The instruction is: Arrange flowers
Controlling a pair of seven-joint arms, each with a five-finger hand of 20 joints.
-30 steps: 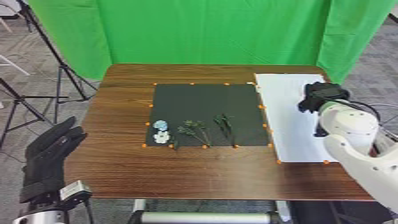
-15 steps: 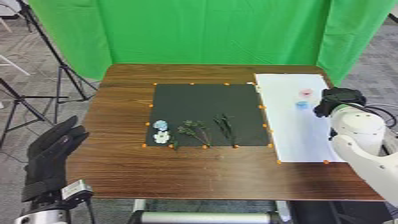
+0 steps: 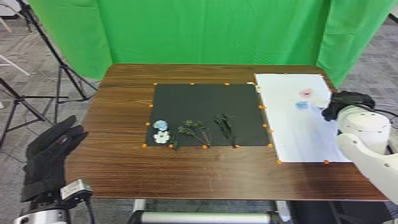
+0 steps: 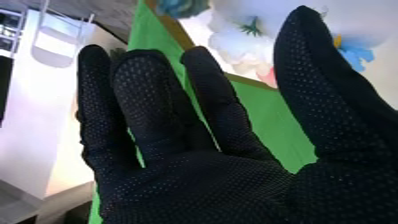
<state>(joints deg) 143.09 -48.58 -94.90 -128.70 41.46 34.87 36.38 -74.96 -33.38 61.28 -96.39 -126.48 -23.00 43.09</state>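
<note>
The right robot hand [image 3: 349, 103] has retracted from over the white sheet [image 3: 295, 137] to its right edge, exposing the pink flower [image 3: 306, 93] and blue flower [image 3: 302, 105] just left of the hand; this suggests a completed placement, with the stems [image 3: 225, 126] and white flower [image 3: 162, 137] (on the black mat [image 3: 200, 100], farther left of the hand) likely next. The right robot hand is wide open and empty, fingers extended and thumb spread apart, its arm angled in from the robot's right.
</note>
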